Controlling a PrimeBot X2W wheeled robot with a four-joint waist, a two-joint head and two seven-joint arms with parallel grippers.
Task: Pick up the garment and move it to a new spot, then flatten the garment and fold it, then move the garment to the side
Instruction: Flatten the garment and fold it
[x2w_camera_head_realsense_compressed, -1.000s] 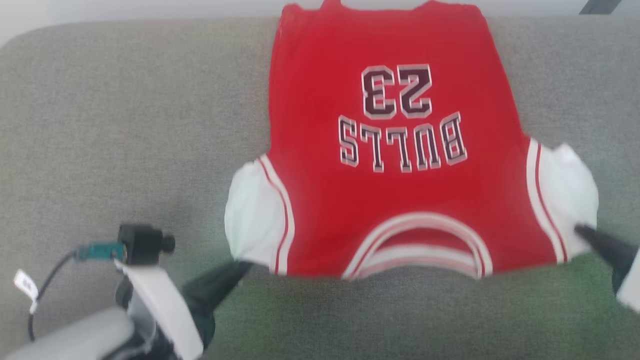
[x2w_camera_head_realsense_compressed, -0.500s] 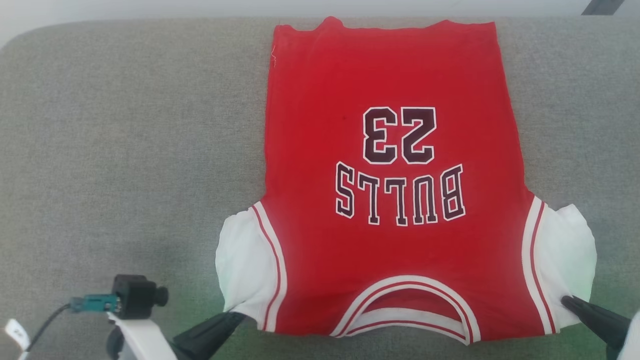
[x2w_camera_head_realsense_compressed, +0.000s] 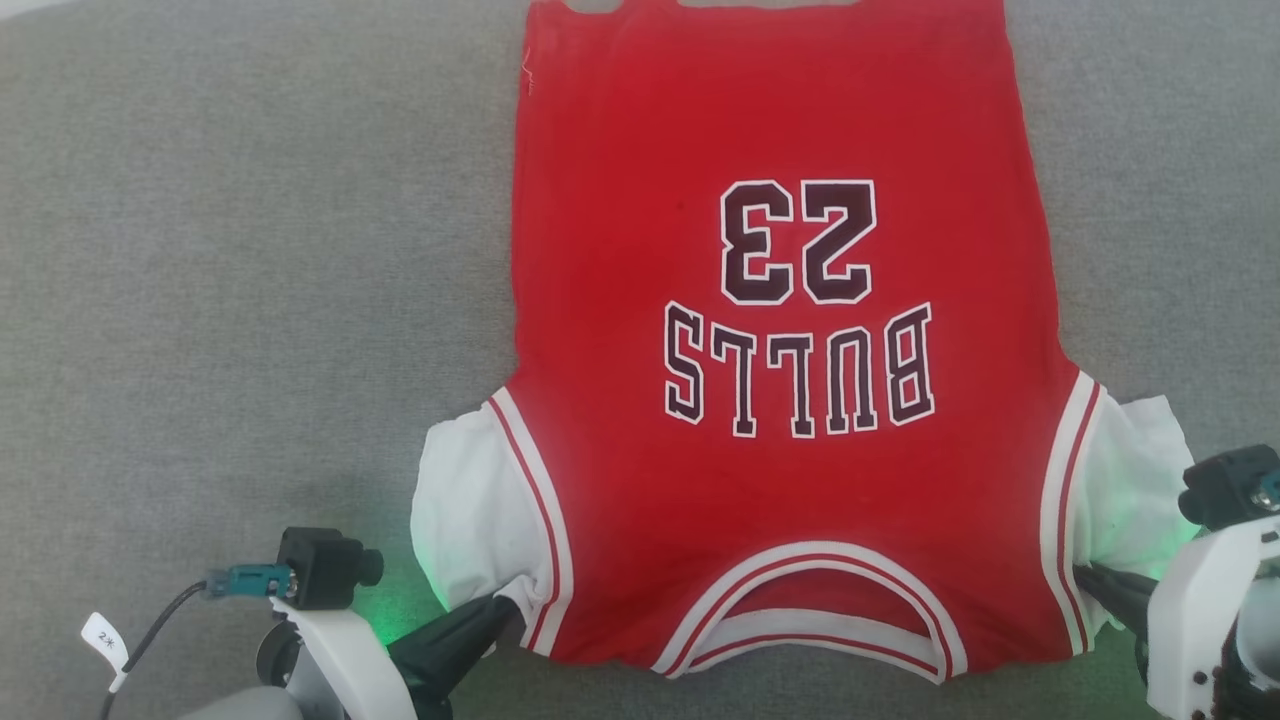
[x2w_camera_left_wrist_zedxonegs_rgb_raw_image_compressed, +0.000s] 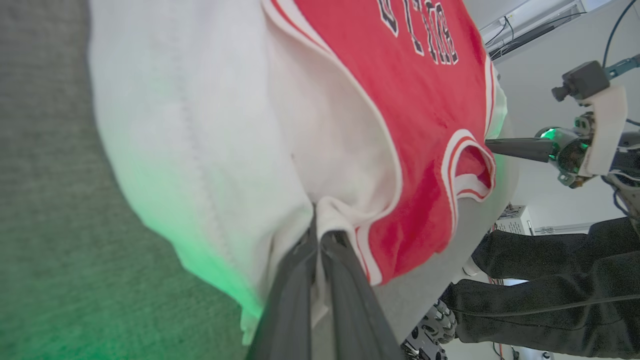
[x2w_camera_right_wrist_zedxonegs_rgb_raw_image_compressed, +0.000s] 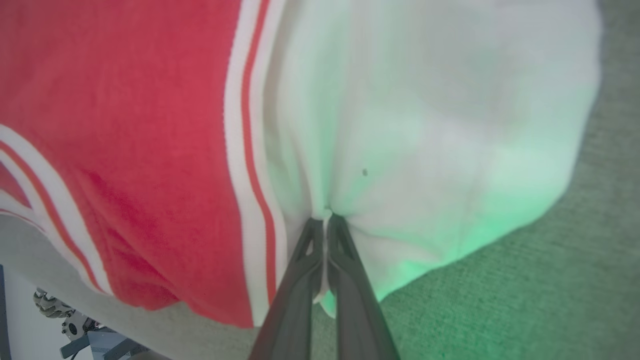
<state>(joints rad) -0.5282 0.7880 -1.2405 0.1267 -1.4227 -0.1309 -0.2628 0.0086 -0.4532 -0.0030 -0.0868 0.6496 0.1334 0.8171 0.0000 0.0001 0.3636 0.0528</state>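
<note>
The garment (x2w_camera_head_realsense_compressed: 780, 330), a red shirt with white sleeves and "BULLS 23" printed on it, lies spread flat on the grey cushioned surface (x2w_camera_head_realsense_compressed: 250, 250), collar toward me. My left gripper (x2w_camera_head_realsense_compressed: 508, 608) is shut on the white sleeve's lower edge; in the left wrist view the gripper (x2w_camera_left_wrist_zedxonegs_rgb_raw_image_compressed: 318, 231) pinches a fold of the garment (x2w_camera_left_wrist_zedxonegs_rgb_raw_image_compressed: 410, 100). My right gripper (x2w_camera_head_realsense_compressed: 1082, 578) is shut on the other white sleeve. In the right wrist view the gripper (x2w_camera_right_wrist_zedxonegs_rgb_raw_image_compressed: 326, 220) bites into bunched white cloth of the garment (x2w_camera_right_wrist_zedxonegs_rgb_raw_image_compressed: 125, 100). The right gripper (x2w_camera_left_wrist_zedxonegs_rgb_raw_image_compressed: 492, 145) also shows across the collar in the left wrist view.
The grey surface (x2w_camera_right_wrist_zedxonegs_rgb_raw_image_compressed: 525, 300) stretches wide to the left of the shirt and less so to its right. Its near edge runs just below the collar (x2w_camera_head_realsense_compressed: 810, 625). Beyond that edge, dark cloth-covered shapes (x2w_camera_left_wrist_zedxonegs_rgb_raw_image_compressed: 550, 280) and a white box (x2w_camera_left_wrist_zedxonegs_rgb_raw_image_compressed: 515, 220) show.
The head camera has tilted, so the whole picture shifted. Both grippers keep hold of the sleeves. The shirt now lies longer and flatter, and the right wrist has come into view.
</note>
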